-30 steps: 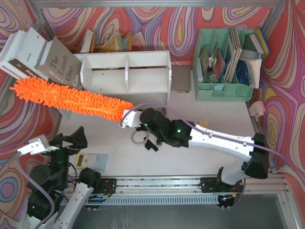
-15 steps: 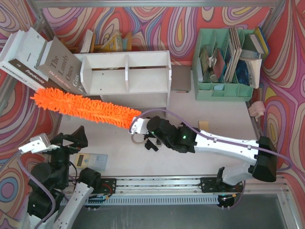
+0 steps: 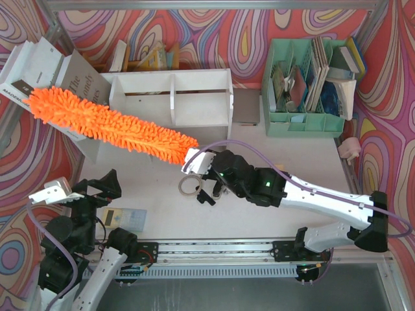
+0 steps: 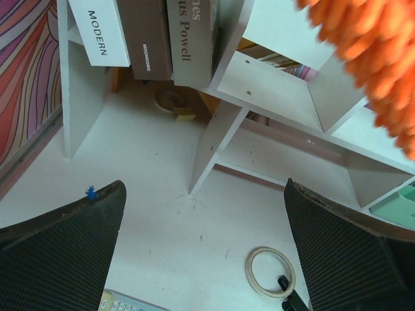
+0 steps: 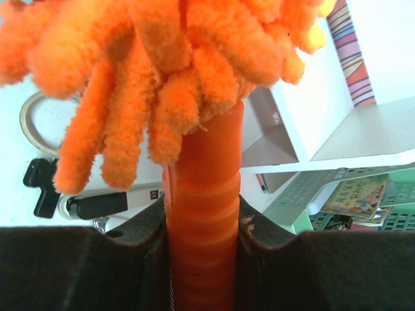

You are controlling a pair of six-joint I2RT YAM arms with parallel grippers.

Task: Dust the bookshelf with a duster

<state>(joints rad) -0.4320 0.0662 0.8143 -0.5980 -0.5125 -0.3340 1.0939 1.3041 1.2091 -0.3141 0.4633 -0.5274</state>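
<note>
While the right claw [image 3: 193,162] is clamped on the duster [image 3: 110,123] handle, the main risk is leverage: long head on a thin ribbed plastic stem, so it could twist in the grip on a hard sweep. Head lies diagonally mid-left of frame, over the front left corner of the bookshelf [image 3: 194,97], tip above the leaning books [image 3: 81,81] upper left. A snag could topple them. Chenille is fluffy and soft; shelf is flat white board, hard edges, central divider. Left claw [image 4: 204,253] is spread wide, holding nothing, lower left.
</note>
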